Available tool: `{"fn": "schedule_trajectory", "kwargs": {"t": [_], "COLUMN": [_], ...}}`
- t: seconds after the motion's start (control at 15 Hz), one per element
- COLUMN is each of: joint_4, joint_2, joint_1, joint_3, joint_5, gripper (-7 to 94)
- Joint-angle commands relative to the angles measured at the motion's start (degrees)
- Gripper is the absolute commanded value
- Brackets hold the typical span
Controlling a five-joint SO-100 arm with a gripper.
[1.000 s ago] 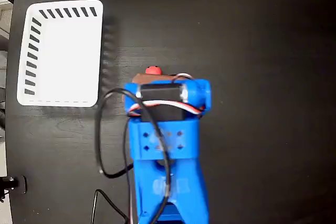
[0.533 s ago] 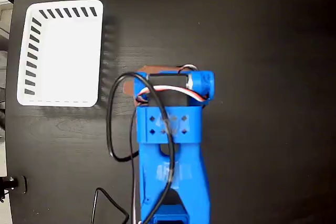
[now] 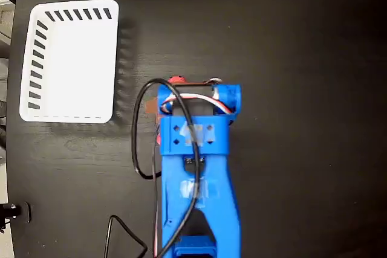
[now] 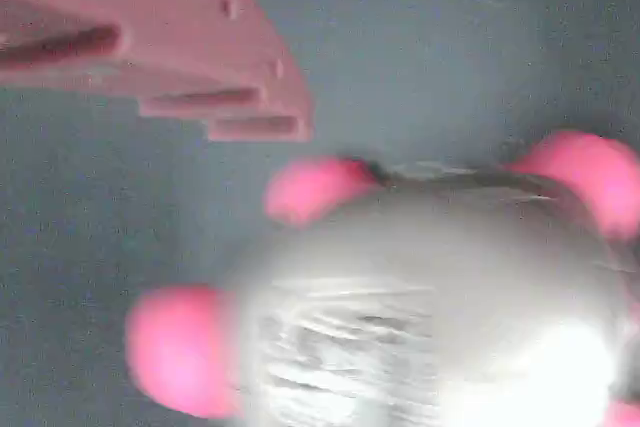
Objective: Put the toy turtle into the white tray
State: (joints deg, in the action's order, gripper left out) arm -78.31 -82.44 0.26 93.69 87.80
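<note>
Hidden: in the fixed view the toy turtle [image 3: 176, 80] is almost wholly covered by the blue arm [image 3: 195, 167]; only small red parts are seen at the arm's upper edge and left side.
Blurred: in the wrist view the toy turtle [image 4: 430, 317] fills the lower right of the picture, out of focus, with its shiny shell cut off by the bottom and right edges (the pale sticker on top is seen only as a smear).
Tool: one pinkish finger [image 4: 150, 57] is seen in the wrist view at the upper left; the other finger is not seen, so the tool's point cannot be placed and whether it is released or clenched cannot be told.
Turtle to tool: the turtle lies directly under the tool, below and to the right of the visible finger in the wrist view; a strip of dark surface is seen between that finger and the nearest red foot [image 4: 315, 187].
Contact: no touching can be made out.
Tray: the white tray [image 3: 36, 52] stands at the upper left of the dark surface [image 3: 302, 89] in the fixed view, well apart from the turtle.
Cable: a black cable [image 3: 138, 143] loops beside the arm's left side.
</note>
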Motion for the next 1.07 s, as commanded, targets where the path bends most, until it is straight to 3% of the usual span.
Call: {"fn": "schedule_trajectory", "kwargs": {"t": [0.0,1.0], "joint_4": [1.23,14.5], "joint_2": [-1.85,1.05], "joint_1": [0.35,-0.26], "joint_3": [0.88,11.34], "joint_5": [2.29,3.25], "gripper": [59,59]}}
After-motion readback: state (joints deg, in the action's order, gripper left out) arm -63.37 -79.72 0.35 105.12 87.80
